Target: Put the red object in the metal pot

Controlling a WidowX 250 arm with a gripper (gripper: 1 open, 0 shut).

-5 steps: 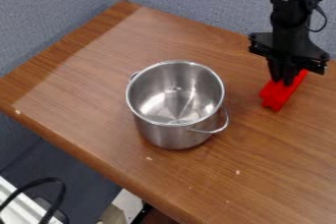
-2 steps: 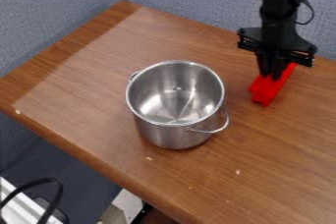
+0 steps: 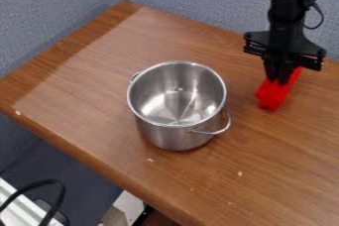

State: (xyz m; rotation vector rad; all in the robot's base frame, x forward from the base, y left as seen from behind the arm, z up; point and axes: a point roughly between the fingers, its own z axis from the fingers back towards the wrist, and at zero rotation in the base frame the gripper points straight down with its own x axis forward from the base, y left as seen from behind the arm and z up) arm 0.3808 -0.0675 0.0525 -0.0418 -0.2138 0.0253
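Observation:
The metal pot (image 3: 177, 104) stands upright and empty near the middle of the wooden table (image 3: 79, 66), its small loop handle toward the front right. To its right lies the red object (image 3: 277, 92), a bright red block resting on the tabletop. My black gripper (image 3: 281, 74) points almost straight down onto the block's upper end, and its fingers are shut on the red object. The fingertips themselves are partly hidden against the block.
A blue-grey wall runs behind the table. The table's back edge lies close to the red block and gripper. Dark cables hang below the table's front left edge (image 3: 34, 200).
The gripper and the red block shifted slightly left and back again, ending near where they began, and the wrist rolled a little. The pot has not moved.

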